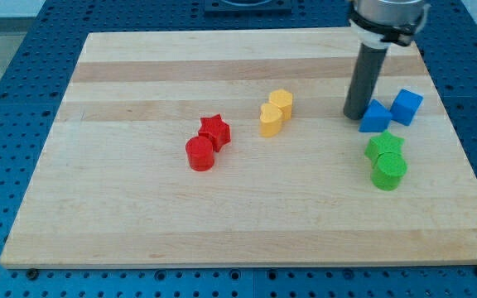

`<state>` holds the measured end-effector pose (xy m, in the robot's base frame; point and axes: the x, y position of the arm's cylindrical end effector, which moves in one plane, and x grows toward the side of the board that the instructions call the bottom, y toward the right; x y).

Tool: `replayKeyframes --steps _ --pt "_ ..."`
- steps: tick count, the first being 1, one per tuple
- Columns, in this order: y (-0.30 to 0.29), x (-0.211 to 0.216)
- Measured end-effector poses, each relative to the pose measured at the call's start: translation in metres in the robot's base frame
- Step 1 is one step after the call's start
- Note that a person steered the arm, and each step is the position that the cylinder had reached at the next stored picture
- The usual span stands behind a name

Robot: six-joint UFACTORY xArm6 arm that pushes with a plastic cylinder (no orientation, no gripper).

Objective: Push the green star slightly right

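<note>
The green star [383,146] lies at the view's right of the wooden board [139,223], touching a green cylinder [389,172] just below it. My tip [354,115] is above and to the left of the star, right beside a blue triangular block [374,117] that sits between the tip and the star. A blue cube [407,107] lies to the right of that blue block.
A red star [215,131] and a red cylinder [199,154] touch near the board's middle left. Two yellow blocks [276,112] sit together at the middle. The board's right edge runs close to the green blocks.
</note>
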<state>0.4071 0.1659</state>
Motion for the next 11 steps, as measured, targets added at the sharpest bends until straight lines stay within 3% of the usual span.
replayKeyframes --steps 2,4,11 --pt "0.003 0.012" --pt "-0.004 0.085" --pt "0.023 0.065"
